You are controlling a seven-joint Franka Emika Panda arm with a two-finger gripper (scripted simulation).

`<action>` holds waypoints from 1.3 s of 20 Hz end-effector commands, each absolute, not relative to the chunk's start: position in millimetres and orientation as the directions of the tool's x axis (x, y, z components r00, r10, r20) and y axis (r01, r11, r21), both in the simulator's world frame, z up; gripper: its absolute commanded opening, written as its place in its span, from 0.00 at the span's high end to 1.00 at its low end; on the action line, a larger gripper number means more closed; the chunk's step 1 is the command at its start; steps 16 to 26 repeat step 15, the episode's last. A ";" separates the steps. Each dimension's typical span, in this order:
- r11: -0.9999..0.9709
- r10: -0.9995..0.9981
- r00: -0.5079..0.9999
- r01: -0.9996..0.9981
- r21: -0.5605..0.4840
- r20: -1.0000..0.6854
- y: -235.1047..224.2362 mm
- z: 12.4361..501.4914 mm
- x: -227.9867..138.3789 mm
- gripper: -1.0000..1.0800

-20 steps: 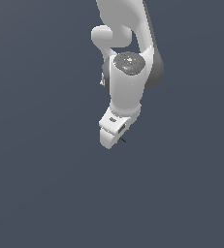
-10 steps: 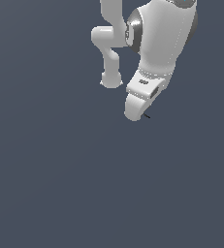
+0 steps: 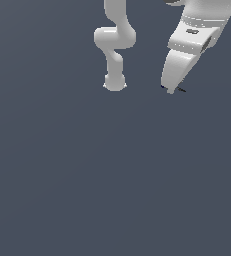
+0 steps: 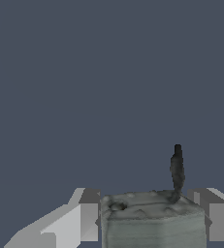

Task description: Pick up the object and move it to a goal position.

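Note:
In the wrist view the object (image 4: 152, 220), a small grey blocky piece with a thin dark stalk standing up from it, sits between my two fingers (image 4: 82, 220), which press on both of its sides. My gripper (image 4: 150, 223) is shut on it. In the exterior view the white gripper (image 3: 173, 89) hangs at the upper right, and only small dark blue and black edges of the object (image 3: 180, 90) show at its tip.
The arm's base and lower links (image 3: 114, 45) stand at the top middle of the exterior view. A plain dark grey floor (image 3: 112, 175) fills everything else in both views.
The gripper, with the object in it, has moved up and toward the exterior view's right, and it now looms larger in that view.

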State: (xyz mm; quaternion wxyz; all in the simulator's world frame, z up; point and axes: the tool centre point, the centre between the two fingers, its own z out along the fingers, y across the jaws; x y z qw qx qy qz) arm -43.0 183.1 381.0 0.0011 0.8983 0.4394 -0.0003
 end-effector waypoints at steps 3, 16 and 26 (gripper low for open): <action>-0.615 0.788 0.615 0.788 0.001 -0.001 207.0 413.2 -53.1 1.00; -0.616 0.788 0.616 0.788 0.000 0.000 230.8 443.6 -60.1 1.00; -0.616 0.788 0.616 0.788 0.000 0.000 230.8 443.6 -60.1 1.00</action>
